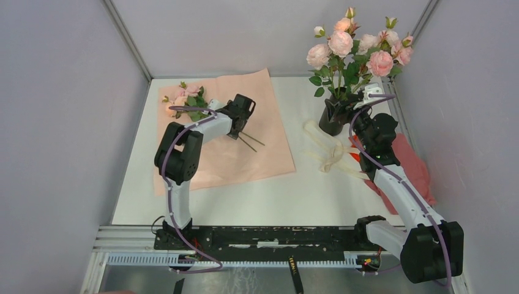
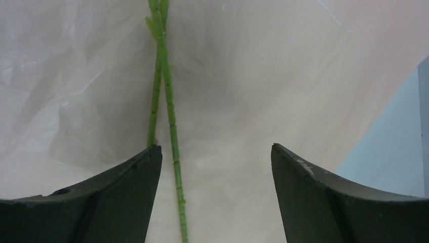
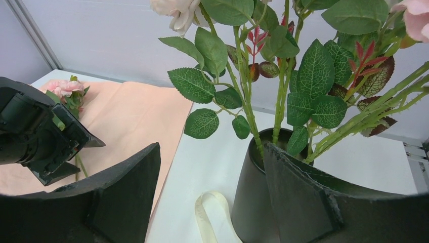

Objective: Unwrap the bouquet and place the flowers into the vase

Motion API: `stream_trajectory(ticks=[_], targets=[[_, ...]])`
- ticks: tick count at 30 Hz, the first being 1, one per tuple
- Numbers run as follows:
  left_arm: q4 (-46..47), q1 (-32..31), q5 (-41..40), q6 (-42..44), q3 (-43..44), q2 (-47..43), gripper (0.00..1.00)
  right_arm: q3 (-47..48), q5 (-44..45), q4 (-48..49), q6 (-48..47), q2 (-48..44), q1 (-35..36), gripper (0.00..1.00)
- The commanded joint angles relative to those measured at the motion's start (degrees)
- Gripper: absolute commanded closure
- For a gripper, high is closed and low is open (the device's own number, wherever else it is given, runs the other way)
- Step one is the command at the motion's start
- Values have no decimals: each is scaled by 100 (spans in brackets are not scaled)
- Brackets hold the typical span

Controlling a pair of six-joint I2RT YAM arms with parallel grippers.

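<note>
Wrapping paper (image 1: 269, 147) lies opened flat, light pink, on bench (image 1: 257, 202) left-centre. A few pink roses (image 1: 183, 98) lie on its far-left corner, thin green stems (image 1: 250, 142) pointing twd centre. Other flowers (image 1: 358, 46) stand upright in matte black vase (image 1: 333, 116) (far right); cream ribbon (image 1: 327, 153) lies loose just beside it.
</note>
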Motion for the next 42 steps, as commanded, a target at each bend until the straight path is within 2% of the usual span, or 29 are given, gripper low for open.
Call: stream_trajectory(ticks=[1, 7, 9, 13, 15, 16, 18, 24, 33, 39, 42], targets=[[129, 161, 93, -173, 202, 266, 15, -48, -22, 183, -17, -4, 28, 21], [339, 232, 394, -24, 229, 490, 17, -61, -73, 199, 3, 40, 61, 21], [351, 231, 420, 0, 246, 521, 21, -79, -38, 213, -4, 57, 74, 21], [361, 233, 427, 33, 221, 515, 48, -88, 1, 208, -15, 84, 78, 21], [401, 229, 448, 101, 182, 494, 68, -101, 19, 220, -10, 77, 73, 21], [421, 228, 467, 125, 151, 475, 81, -106, 34, 216, -10, 72, 74, 22], [500, 233, 469, 206, 48, 417, 97, -106, 43, 216, -11, 71, 70, 22], [612, 180, 418, 713, -19, 235, 98, -122, 24, 234, 13, 120, 93, 22], [450, -629, -1390, 1621, -1, -895, 98, -107, 75, 211, -15, -288, 169, 22], [641, -1017, -1901, 2377, -2, -1378, 98, -18, 5, 59, -11, -532, 170, 22], [1268, -1142, -1964, 3151, -254, -1595, 98, -18, -59, 50, 48, -607, 206, 22]])
